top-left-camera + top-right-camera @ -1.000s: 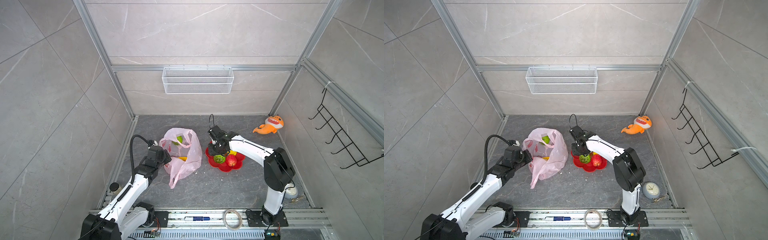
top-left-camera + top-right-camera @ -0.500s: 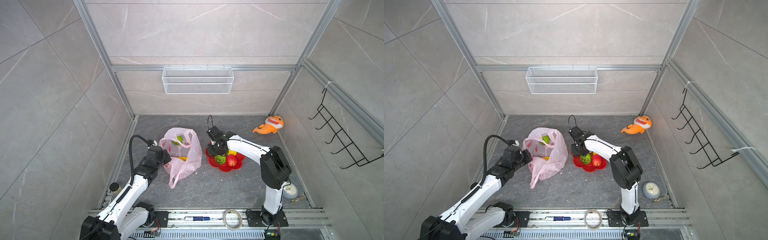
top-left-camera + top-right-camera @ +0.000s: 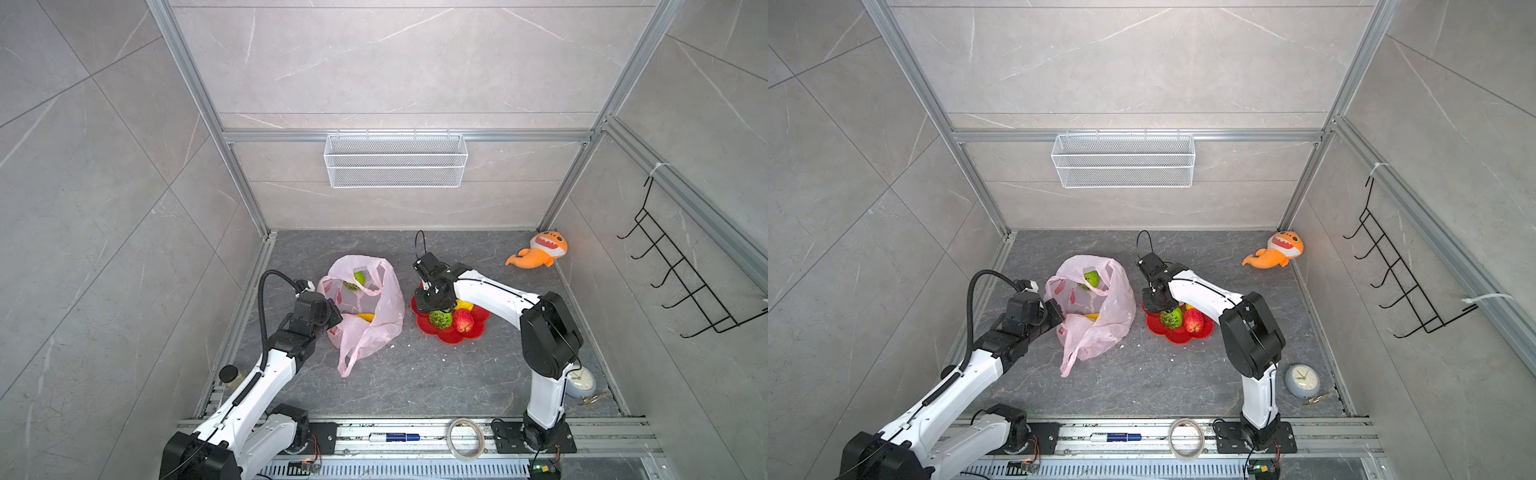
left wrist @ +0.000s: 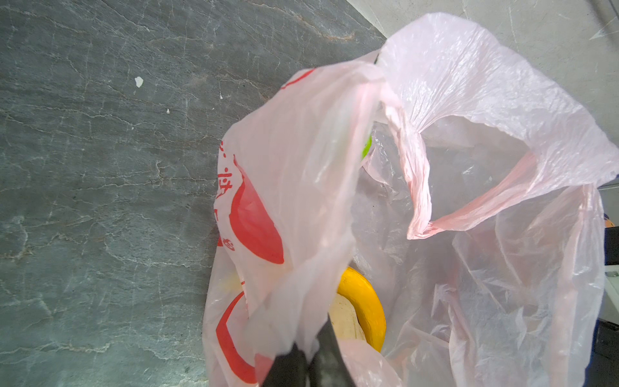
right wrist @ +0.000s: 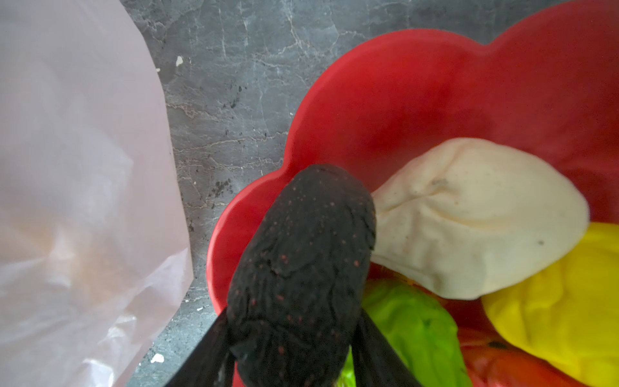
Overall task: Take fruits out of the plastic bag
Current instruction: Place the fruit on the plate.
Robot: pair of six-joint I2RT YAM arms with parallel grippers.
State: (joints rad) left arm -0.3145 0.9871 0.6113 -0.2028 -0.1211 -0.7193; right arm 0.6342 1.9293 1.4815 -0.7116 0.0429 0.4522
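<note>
The pink plastic bag (image 3: 374,328) lies left of centre on the floor in both top views, mouth open. My left gripper (image 4: 310,351) is shut on the bag's edge, holding it up. Inside the bag are a bumpy green ball (image 3: 354,281) and a yellow banana (image 4: 365,301). My right gripper (image 5: 291,335) is shut on the dark avocado (image 5: 301,268), low over the near-bag edge of the red plate (image 5: 402,100). The plate holds a lumpy beige fruit (image 5: 475,217), a small yellow one (image 5: 552,301), a green ball (image 3: 440,319) and a red apple (image 3: 463,321).
An orange plush shark (image 3: 538,251) lies at the back right. A white wire basket (image 3: 395,160) hangs on the back wall, a black hook rack (image 3: 681,282) on the right wall. A small clock (image 3: 1302,380) sits near the right arm's base.
The right arm has shifted slightly over the plate with the avocado in its jaws. The left arm and the bag have not moved.
</note>
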